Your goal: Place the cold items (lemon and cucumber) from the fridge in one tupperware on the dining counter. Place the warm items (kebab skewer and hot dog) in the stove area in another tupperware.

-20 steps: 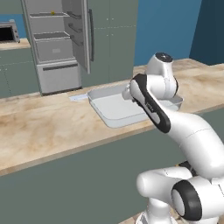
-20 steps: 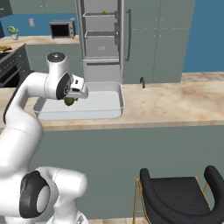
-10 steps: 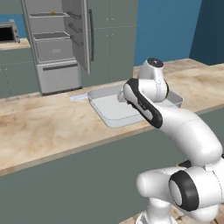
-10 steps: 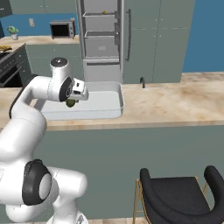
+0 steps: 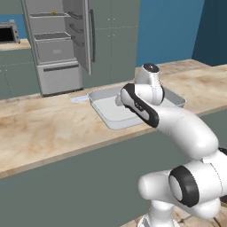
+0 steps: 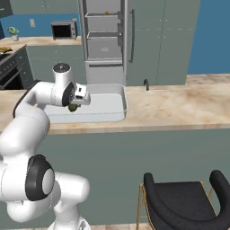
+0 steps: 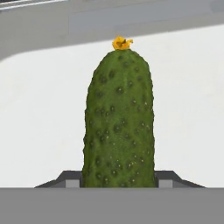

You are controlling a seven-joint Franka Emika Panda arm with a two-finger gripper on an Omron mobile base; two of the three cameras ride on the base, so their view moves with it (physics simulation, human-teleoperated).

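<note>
A bumpy green cucumber [image 7: 119, 122] with a small yellow flower end stands between my fingertips in the hand view, the pale floor of the tupperware [image 7: 39, 113] behind it. In the right base view my gripper [image 6: 73, 106] is shut on the cucumber [image 6: 72, 107] just above the near left part of the white tupperware [image 6: 114, 110] on the dining counter. From the left base side the arm covers the hand, over the tupperware [image 5: 104, 111]. A small yellow lemon [image 6: 107, 12] lies on the top shelf of the open fridge [image 6: 104, 42].
The beige dining counter [image 6: 179, 108] runs across in front of me, with a small dark faucet-like fitting [image 6: 146, 84] to the right of the tupperware. A microwave [image 6: 63, 30] sits on the back counter at left. A dark chair [image 6: 188, 202] stands at the lower right.
My arm has swung a little further over the tupperware, carrying the cucumber with it. The grip has not changed.
</note>
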